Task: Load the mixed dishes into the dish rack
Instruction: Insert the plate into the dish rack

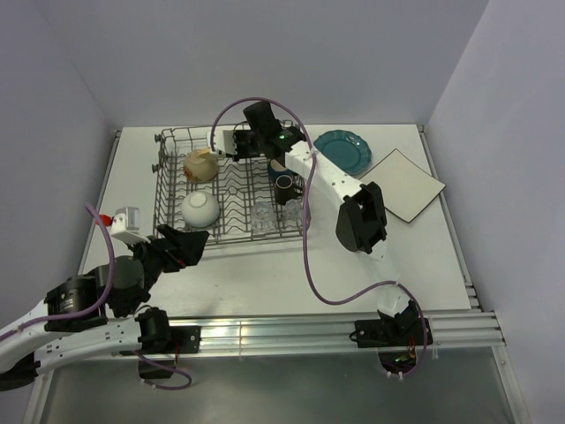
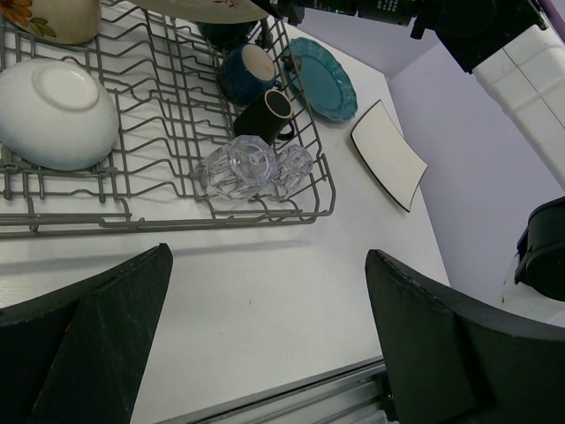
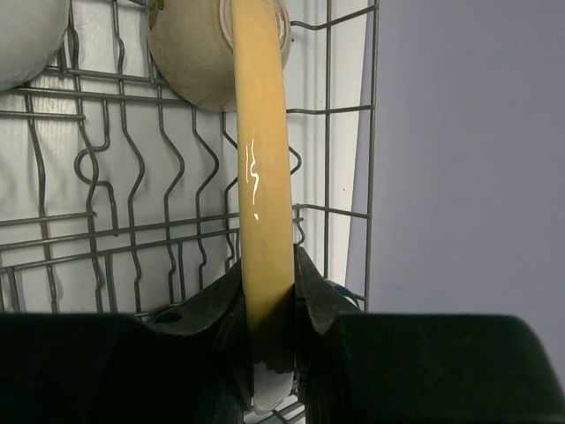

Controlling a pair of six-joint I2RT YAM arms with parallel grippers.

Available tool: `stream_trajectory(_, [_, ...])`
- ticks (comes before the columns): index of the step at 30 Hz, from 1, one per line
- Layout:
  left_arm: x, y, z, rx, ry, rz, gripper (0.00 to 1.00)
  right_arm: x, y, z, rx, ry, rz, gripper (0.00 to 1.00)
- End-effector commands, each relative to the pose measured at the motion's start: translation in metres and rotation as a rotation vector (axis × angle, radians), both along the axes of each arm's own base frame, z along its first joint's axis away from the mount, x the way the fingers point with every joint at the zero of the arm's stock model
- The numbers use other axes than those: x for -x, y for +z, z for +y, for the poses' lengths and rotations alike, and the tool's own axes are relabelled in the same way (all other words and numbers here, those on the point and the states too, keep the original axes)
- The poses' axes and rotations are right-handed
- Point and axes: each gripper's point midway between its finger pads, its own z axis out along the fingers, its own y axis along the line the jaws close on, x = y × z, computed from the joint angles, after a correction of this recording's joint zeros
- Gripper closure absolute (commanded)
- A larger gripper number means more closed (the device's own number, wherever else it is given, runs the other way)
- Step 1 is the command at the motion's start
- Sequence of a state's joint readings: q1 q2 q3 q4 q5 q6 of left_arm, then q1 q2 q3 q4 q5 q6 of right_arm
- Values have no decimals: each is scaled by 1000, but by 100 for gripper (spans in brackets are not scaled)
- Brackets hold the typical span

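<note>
Right wrist view: yellow-cream plate [image 3: 262, 177] poised edge-on over the dish rack [image 3: 132, 230], with loading partly done.
The right gripper [image 3: 267, 305] is clenched on the plate's rim, and the plate stands upright between its fingers above the rack's far-end tines. Racked so far are a white bowl [image 1: 200, 208], a cream cup [image 1: 201, 164], dark mugs [image 1: 287, 185] and clear glasses [image 1: 262, 216]. Left to load, on the table [image 1: 265, 274] to the right of the rack, are the teal scalloped plate [image 1: 342, 152] and the white square plate [image 1: 403, 184]. The left gripper [image 1: 196, 240] hangs spread wide and empty by the rack's near edge.
</note>
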State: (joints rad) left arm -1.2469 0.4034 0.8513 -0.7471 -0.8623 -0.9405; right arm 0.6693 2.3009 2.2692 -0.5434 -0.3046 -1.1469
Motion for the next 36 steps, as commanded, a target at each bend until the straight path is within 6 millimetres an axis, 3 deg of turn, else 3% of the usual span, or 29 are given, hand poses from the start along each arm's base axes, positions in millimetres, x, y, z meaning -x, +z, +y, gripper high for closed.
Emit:
stream_trajectory(1, [0, 11, 4, 31, 9, -4, 2, 2, 92, 4, -145, 31, -177, 100])
stream_trajectory(24, [0, 15, 0, 27, -4, -11, 1, 14, 161, -6, -307, -8, -223, 100])
stream_trajectory(36, [0, 15, -2, 27, -10, -16, 1, 50, 132, -15, -253, 53, -91, 100])
